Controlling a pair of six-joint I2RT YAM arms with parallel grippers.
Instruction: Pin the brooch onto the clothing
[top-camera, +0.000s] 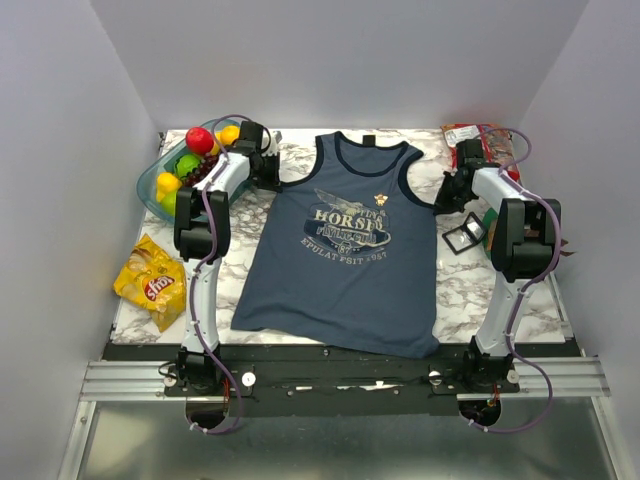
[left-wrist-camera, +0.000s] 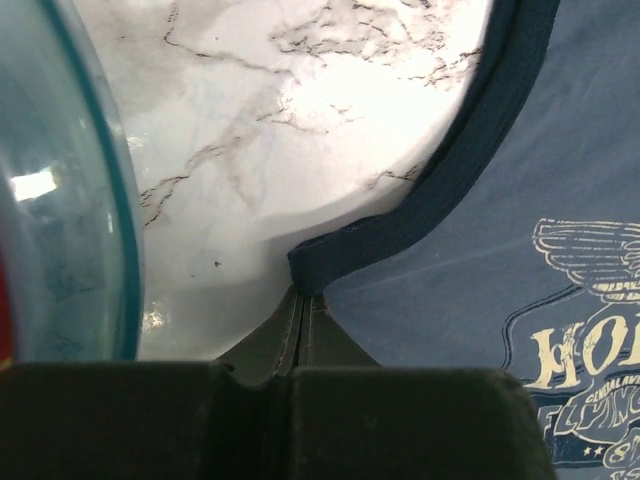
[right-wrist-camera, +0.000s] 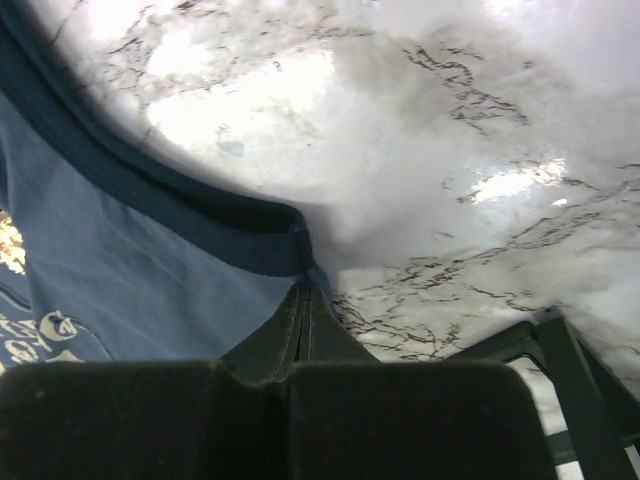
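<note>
Well, the tiny gold star-shaped brooch (top-camera: 380, 201) already sits on the chest of the slate-blue sleeveless tank top (top-camera: 345, 280), just above the pale print. I cannot tell if its pin goes through the cloth. My left gripper (left-wrist-camera: 302, 300) is squeezed tight on the dark trim of one armhole. My right gripper (right-wrist-camera: 303, 292) pinches the other. The top lies flat on the white marble table (top-camera: 460, 285). I think only letting go is left.

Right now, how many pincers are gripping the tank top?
2. Left pincer is shut on the tank top at the left armhole trim; right pincer at the right armhole trim.
</note>
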